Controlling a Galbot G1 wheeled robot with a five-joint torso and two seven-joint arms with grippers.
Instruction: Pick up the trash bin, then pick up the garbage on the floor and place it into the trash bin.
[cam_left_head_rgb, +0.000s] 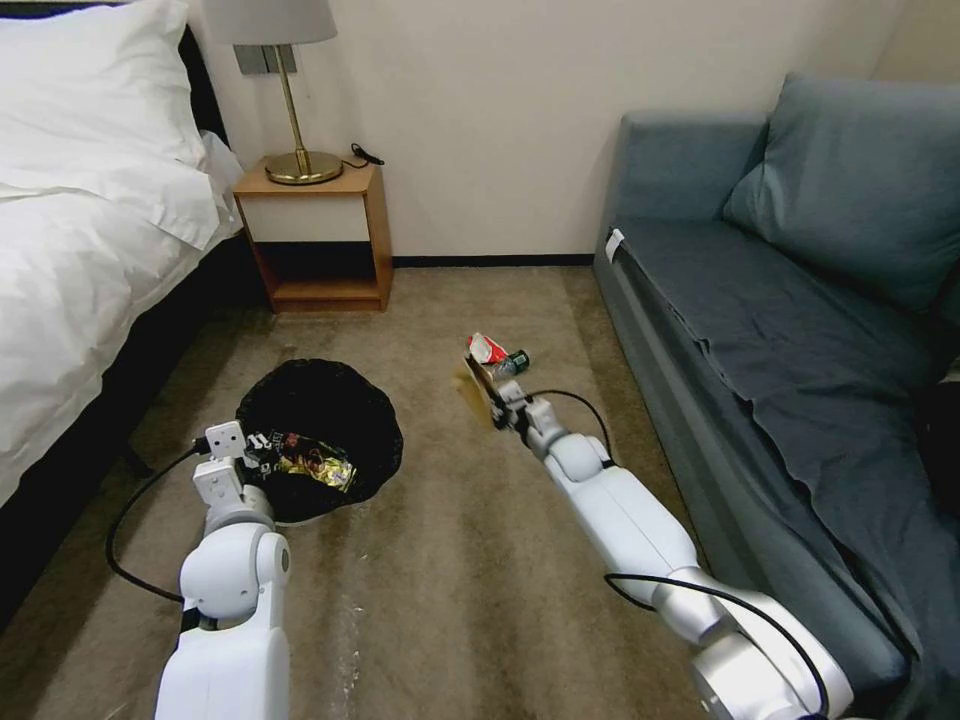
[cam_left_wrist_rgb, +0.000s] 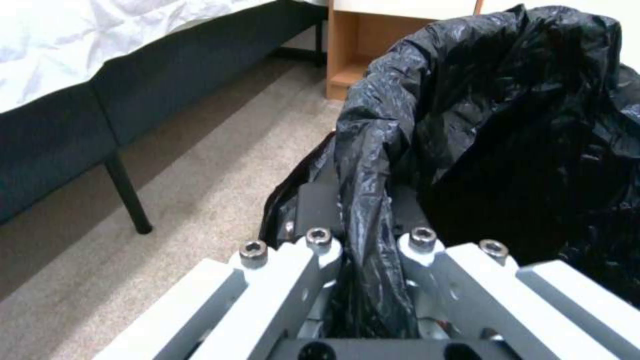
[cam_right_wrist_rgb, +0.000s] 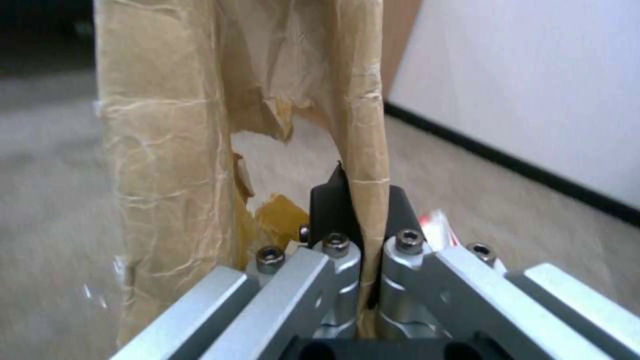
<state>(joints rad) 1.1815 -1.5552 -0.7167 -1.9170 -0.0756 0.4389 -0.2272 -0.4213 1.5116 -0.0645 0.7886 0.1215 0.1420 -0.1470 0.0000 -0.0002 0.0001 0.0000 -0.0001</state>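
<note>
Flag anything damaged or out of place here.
The brown paper bag, pinched in the right end effector, is torn, with a ragged hole through it. A red-and-white packet and a small bottle lie littered on the carpet beside the sofa.

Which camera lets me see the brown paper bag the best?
The right wrist view: the brown paper bag looms close there, creases and torn hole plain, one edge pinched in the right gripper. The head view shows it as a small tan strip at that gripper. The left wrist view looks at the trash bin instead.
</note>
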